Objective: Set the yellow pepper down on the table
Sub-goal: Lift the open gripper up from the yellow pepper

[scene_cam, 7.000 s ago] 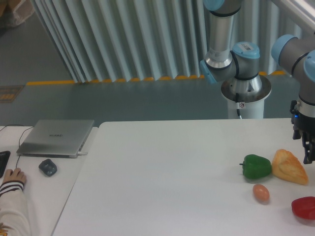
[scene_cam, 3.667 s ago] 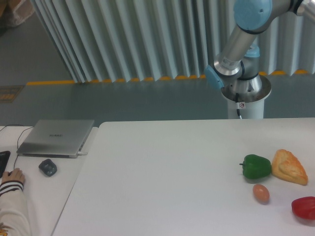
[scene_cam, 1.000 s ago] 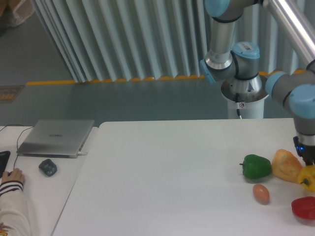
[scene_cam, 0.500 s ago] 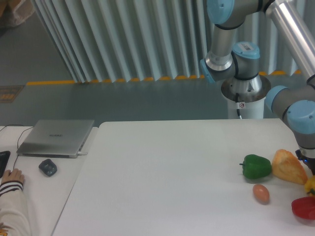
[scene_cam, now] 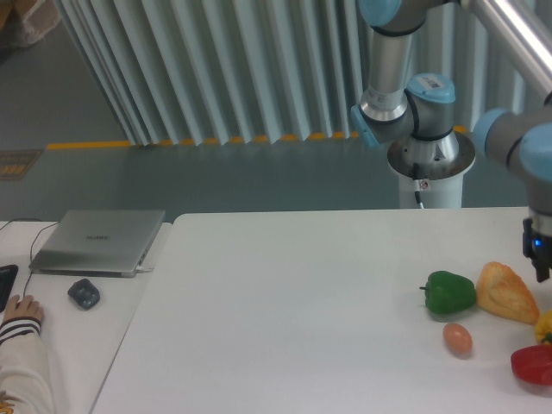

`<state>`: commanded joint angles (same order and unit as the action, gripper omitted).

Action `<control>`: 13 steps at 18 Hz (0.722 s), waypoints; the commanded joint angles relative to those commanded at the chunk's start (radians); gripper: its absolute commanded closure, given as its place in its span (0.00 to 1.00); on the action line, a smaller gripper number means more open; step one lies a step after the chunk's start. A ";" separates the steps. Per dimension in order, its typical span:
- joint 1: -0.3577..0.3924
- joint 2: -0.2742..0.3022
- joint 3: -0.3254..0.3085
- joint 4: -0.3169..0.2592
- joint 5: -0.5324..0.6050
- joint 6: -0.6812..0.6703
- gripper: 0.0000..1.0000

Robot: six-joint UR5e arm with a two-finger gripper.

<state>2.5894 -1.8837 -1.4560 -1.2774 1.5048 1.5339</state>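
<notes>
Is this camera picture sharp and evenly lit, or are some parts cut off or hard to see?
Fixed camera view: soft, even light, faint shadows under the green pepper and egg; mild overall softness. The right edge crops the yellow pepper and red pepper, and the gripper's fingers are out of frame.

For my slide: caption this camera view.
Yellow pepper sits on the white table at the right edge, gripper above it.
</notes>
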 joint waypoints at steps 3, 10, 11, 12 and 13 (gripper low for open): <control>-0.002 -0.023 0.098 -0.135 0.003 0.177 0.00; -0.017 -0.043 0.105 -0.132 0.044 0.189 0.00; -0.017 -0.043 0.102 -0.126 0.044 0.189 0.00; -0.017 -0.043 0.100 -0.120 0.046 0.189 0.00; -0.017 -0.041 0.098 -0.120 0.046 0.189 0.00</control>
<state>2.5725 -1.9252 -1.3576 -1.3975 1.5509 1.7227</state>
